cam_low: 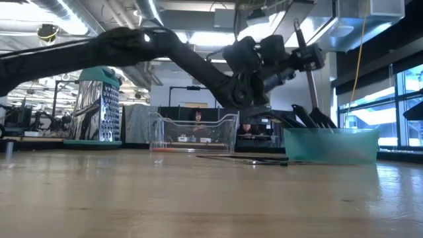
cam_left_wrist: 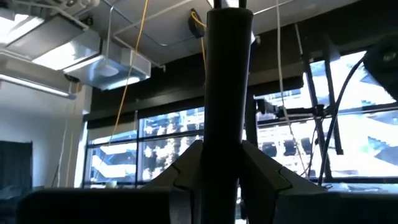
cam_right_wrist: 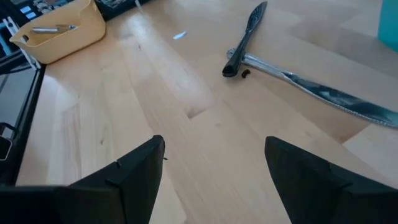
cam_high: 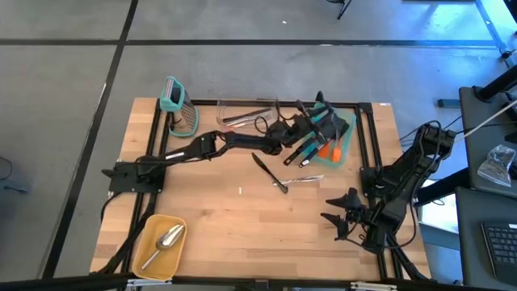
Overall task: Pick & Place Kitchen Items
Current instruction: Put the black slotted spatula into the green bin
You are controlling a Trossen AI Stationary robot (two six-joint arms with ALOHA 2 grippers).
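A teal bin (cam_high: 346,139) at the far right holds black, orange and teal utensils (cam_high: 323,145). My left gripper (cam_high: 297,128) reaches to that bin's left side and is shut on a black long-handled utensil (cam_left_wrist: 227,87). In the low view this utensil (cam_low: 303,46) stands nearly upright above the bin (cam_low: 330,145). A black utensil (cam_high: 271,171) and a silvery one (cam_high: 308,179) lie flat on the table's middle. My right gripper (cam_high: 341,217) hovers open near the right edge, with nothing between its fingers (cam_right_wrist: 214,168). My left gripper pinches the black utensil's handle (cam_left_wrist: 227,155) between its two fingers (cam_left_wrist: 186,171). The fingers slant upward and come from the table's left. The handle rises past them, nearly upright. Its lower end goes down behind the bin's rim; whether it rests there I cannot tell.
A clear container (cam_high: 242,113) and a teal-topped grater (cam_high: 179,109) stand at the far edge. A yellow bin (cam_high: 161,242) with a silver scoop (cam_high: 166,238) sits at the near left corner. Bare wood lies between it and the right gripper.
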